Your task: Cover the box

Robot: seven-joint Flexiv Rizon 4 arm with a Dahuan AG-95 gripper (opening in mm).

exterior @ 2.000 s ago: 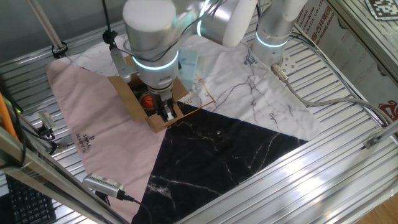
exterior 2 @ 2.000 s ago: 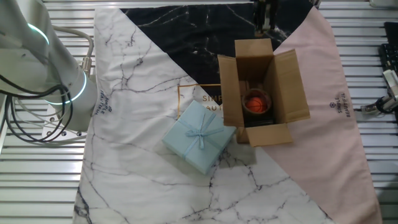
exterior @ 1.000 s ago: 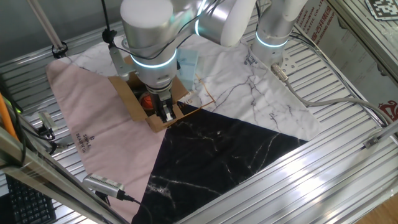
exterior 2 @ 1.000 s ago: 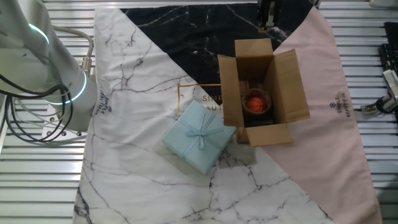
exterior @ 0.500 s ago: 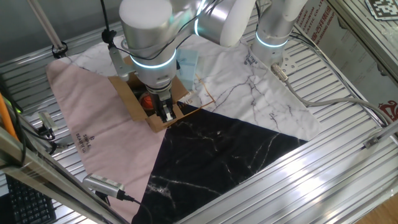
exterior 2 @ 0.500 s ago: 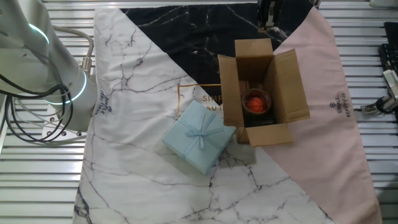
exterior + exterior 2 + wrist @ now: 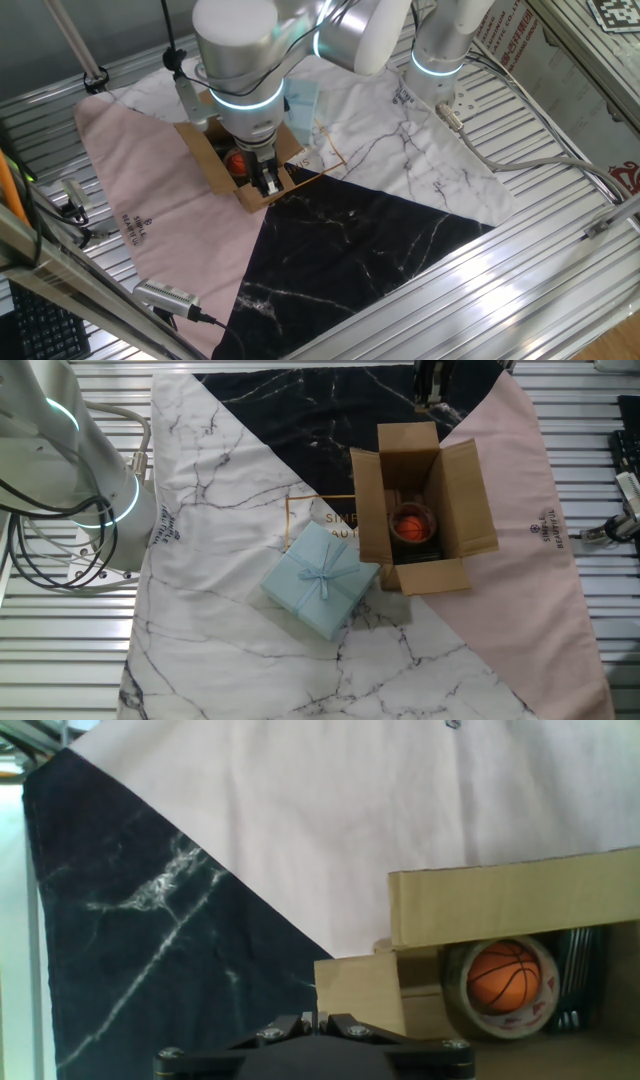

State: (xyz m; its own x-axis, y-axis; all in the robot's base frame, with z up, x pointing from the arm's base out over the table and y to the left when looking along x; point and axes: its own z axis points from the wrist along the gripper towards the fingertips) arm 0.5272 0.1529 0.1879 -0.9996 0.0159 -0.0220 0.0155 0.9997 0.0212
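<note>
The hand (image 7: 270, 183) is hanging just above the box (image 7: 422, 508), at the flap edge nearest the black marble part of the cloth (image 7: 350, 250); its two fingers are pressing together with nothing between them, so it is clenched on empty air; in the hand view the dark base of the hand (image 7: 312, 1055) and the closed fingers are showing. The box is sitting on the table (image 7: 560, 290) with all four flaps standing open, straddling the pink part of the cloth (image 7: 530, 590) and the black part; a roll of tape (image 7: 502, 982) with a small orange basketball (image 7: 410, 525) in its hole is lying inside the box; a pale blue gift box (image 7: 320, 580) with a ribbon bow is resting just beside the box, on the white marble part.
</note>
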